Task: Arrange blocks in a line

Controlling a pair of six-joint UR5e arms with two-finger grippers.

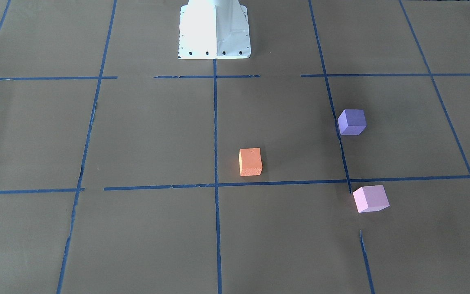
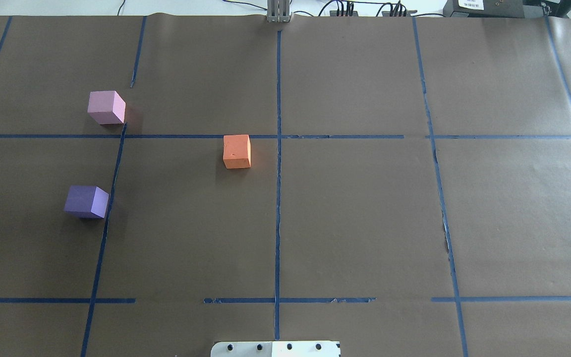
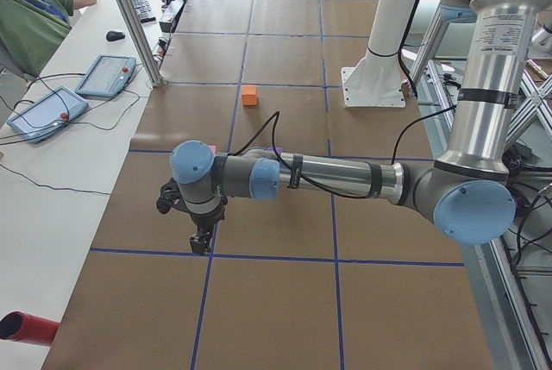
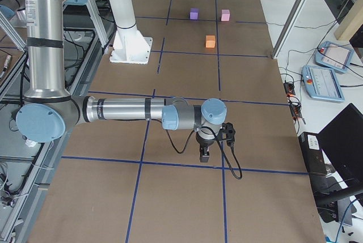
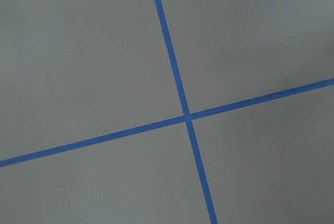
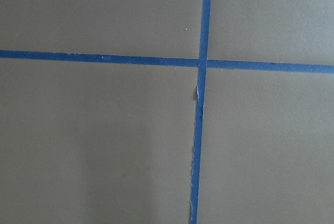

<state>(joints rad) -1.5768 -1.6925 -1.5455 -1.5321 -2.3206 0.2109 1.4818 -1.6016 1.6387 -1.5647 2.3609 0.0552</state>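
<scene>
Parks left tool [image 3: 200,241] and right tool [image 4: 205,153] well apart from unaligned orange block [image 2: 236,151], purple block [image 2: 86,202], pink block [image 2: 106,107], seemingly pre-start; both grips empty, cannot tell whether either is open.

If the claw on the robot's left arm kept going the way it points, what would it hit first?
The left claw points straight down, so it would likely meet the brown paper table cover first, near where two blue tape lines cross. Its wrist view shows nothing else beneath.
</scene>
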